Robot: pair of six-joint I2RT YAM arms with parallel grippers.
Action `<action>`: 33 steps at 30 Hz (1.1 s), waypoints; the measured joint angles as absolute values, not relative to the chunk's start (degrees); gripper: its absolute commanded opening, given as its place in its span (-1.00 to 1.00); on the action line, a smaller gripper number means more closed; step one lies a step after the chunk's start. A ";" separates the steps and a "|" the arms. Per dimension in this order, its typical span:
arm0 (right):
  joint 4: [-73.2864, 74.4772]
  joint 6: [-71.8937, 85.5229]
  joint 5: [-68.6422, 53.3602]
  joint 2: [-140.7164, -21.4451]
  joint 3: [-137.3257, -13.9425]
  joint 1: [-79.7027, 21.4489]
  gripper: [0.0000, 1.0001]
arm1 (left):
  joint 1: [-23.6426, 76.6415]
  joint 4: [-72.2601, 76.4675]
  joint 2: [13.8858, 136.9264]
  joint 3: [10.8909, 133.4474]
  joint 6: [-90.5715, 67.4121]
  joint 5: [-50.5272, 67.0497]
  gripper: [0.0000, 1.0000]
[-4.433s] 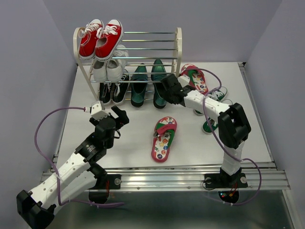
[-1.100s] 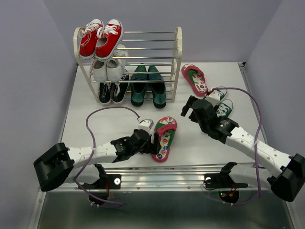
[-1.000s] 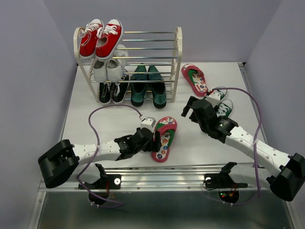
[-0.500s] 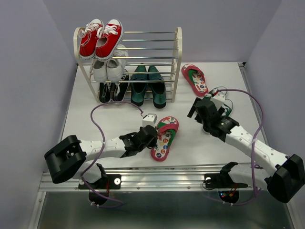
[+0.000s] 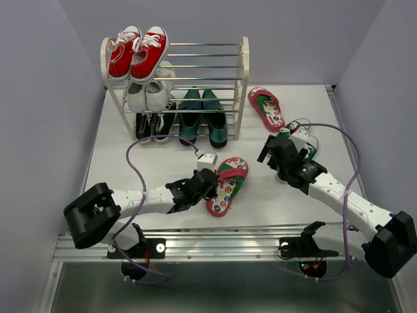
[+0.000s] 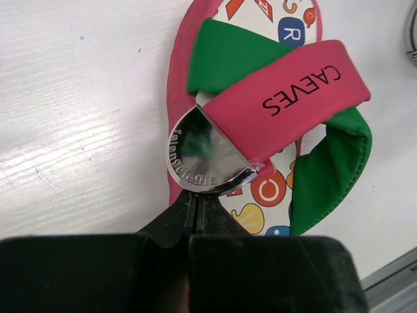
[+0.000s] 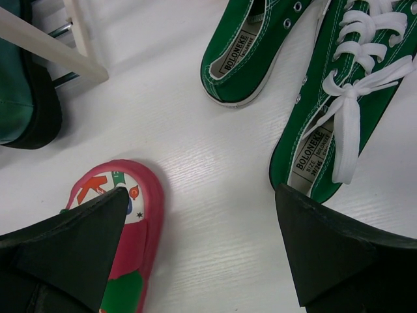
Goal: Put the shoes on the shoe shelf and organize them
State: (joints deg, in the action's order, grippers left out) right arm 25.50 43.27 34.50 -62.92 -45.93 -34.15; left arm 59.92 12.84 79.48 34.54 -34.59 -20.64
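Two flip-flops [image 5: 227,186], two green sneakers [image 7: 345,117] on table [image 5: 130,163]; two loafers [image 5: 202,117] on shelf [image 5: 244,65].

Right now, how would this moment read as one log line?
left gripper: shut on near flip-flop | right gripper: open, by green sneakers | shelf: green loafers in

A pair of red canvas sneakers [image 5: 137,52] with white laces and toe caps sits highest at the far left, toes pointing to the far side. Directly beneath them is a pair of white sneakers [image 5: 148,93], and below those, at table level, 1 pair of black sneakers [image 5: 155,124] with white trim. The white table [image 5: 260,195] has a wood-grain surface. An aluminium rail [image 5: 221,238] runs along its near edge, and lavender walls [image 5: 39,78] enclose 3 sides.
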 measured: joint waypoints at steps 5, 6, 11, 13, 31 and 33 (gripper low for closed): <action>25.61 43.29 34.65 -61.71 -44.91 -34.13 1.00 | 59.94 12.34 72.88 34.50 -34.30 -18.52 -1.00; 25.61 43.31 34.76 -61.34 -44.82 -34.13 1.00 | 59.94 12.25 71.26 34.50 -34.09 -18.26 -1.00; 25.54 43.31 36.38 -59.46 -44.23 -34.13 1.00 | 59.94 11.92 63.37 34.52 -33.01 -18.02 -1.00; 25.63 43.31 37.15 -58.83 -43.97 -34.06 1.00 | 59.94 11.16 61.32 34.54 -32.60 -18.06 -1.00; 25.71 43.27 40.14 -56.73 -43.00 -33.04 1.00 | 57.91 2.48 56.47 48.56 -33.32 -35.70 -1.00; 25.71 43.27 40.10 -56.75 -43.00 -33.04 1.00 | 55.13 3.14 57.32 49.74 -32.75 -35.40 -1.00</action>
